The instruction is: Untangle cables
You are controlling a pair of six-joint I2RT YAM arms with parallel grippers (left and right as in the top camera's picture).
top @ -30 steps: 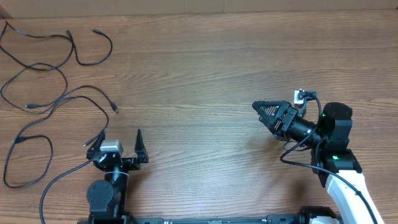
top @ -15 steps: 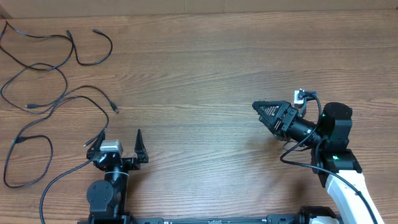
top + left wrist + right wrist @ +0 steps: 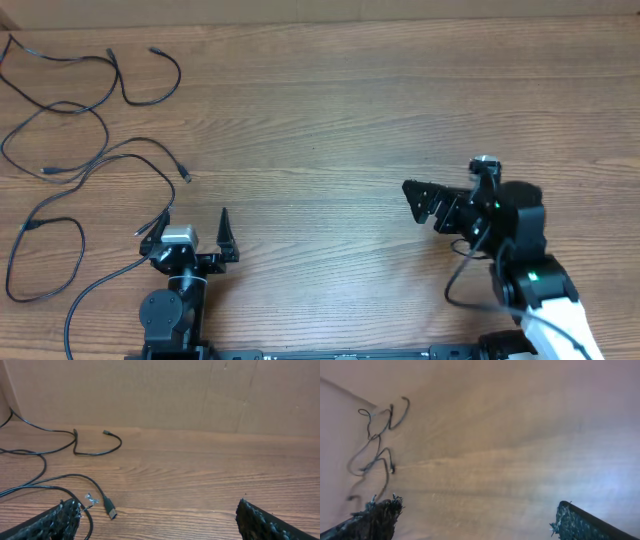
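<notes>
Overhead: left gripper (image 3: pixel 195 213), right gripper (image 3: pixel 412 199), two total, both splayed, empty; cables (image 3: pixel 185 176) far left, count unclear

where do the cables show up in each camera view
overhead: the cables sprawl from the upper left corner down the left side of the picture.
left wrist: in the left half, looping in from the left edge.
right wrist: far left, small and blurred.
shared landmark: the hooked cable end with its plug, at the bunch's upper right in all three.
</notes>
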